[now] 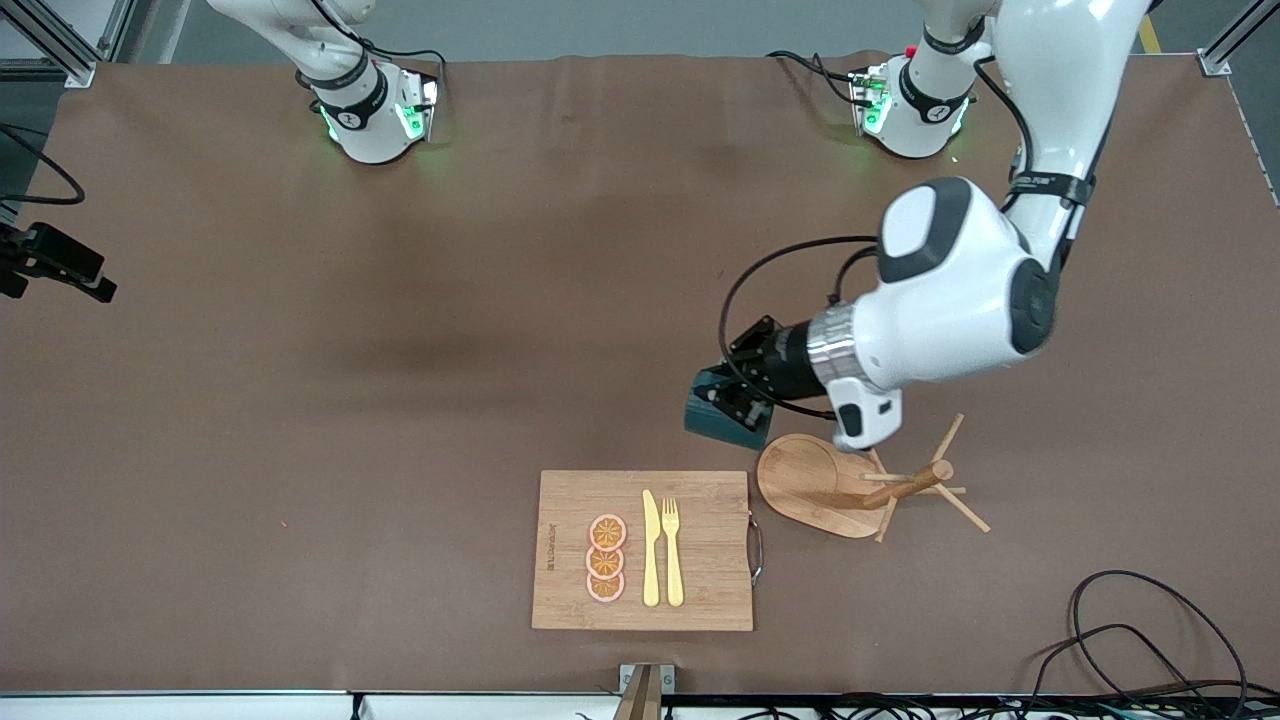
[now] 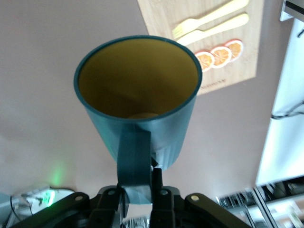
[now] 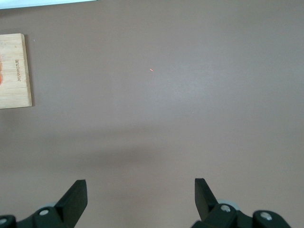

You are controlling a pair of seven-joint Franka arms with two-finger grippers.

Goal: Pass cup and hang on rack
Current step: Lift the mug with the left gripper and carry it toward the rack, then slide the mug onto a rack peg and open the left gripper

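Note:
The dark teal cup (image 1: 710, 410) with a mustard-yellow inside is held by its handle in my left gripper (image 1: 742, 392), well above the table beside the rack. In the left wrist view the cup (image 2: 137, 95) points its open mouth toward the camera, and my left gripper (image 2: 140, 184) is shut on the loop handle. The wooden rack (image 1: 812, 482) stands with its oval base next to the cup, and its post (image 1: 905, 487) and pegs lean toward the left arm's end. My right gripper (image 3: 140, 192) is open and empty over bare table; it is at the left edge of the front view.
A bamboo cutting board (image 1: 700, 550) with a yellow knife (image 1: 650, 550), a fork (image 1: 672, 552) and orange slices (image 1: 606, 558) lies nearer to the front camera than the cup. Its edge shows in the right wrist view (image 3: 14, 71). Black cables (image 1: 1150, 640) lie at the left arm's near corner.

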